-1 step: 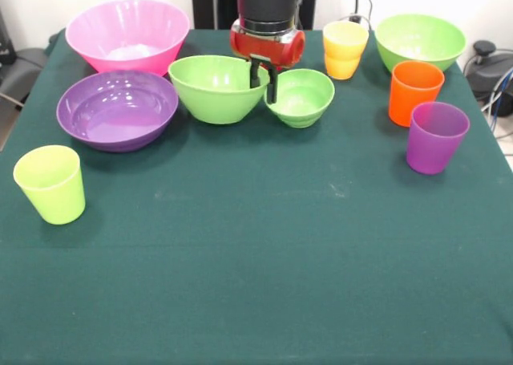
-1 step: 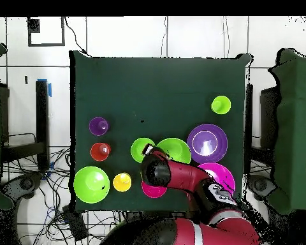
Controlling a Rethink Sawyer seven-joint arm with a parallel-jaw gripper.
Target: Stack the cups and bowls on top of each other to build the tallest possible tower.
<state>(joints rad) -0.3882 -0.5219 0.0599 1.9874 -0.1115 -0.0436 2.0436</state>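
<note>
My gripper point(image 1: 263, 78) point(image 2: 148, 152) hangs open where two lime green bowls meet, one finger inside the mid-sized bowl point(image 1: 212, 88) point(image 2: 176, 150), the other at the near rim of the smaller bowl point(image 1: 304, 98) point(image 2: 140, 150). A small magenta bowl point(image 1: 267, 47) point(image 2: 154, 189) sits partly hidden behind the arm. The pink bowl point(image 1: 128, 34) point(image 2: 220, 173), the purple bowl point(image 1: 118, 108) point(image 2: 206, 141) and a third green bowl point(image 1: 420, 40) point(image 2: 91, 184) stand singly. The cups also stand apart: lime point(image 1: 50, 184) point(image 2: 220, 104), yellow-orange point(image 1: 345, 49) point(image 2: 122, 182), orange point(image 1: 414, 92) point(image 2: 100, 151), purple point(image 1: 435, 136) point(image 2: 98, 126). No tower shows.
The dark green tablecloth point(image 1: 256, 269) covers the whole table; all bowls and most cups crowd the robot's side. Cables and dark equipment point(image 1: 489, 64) lie off the table's corner.
</note>
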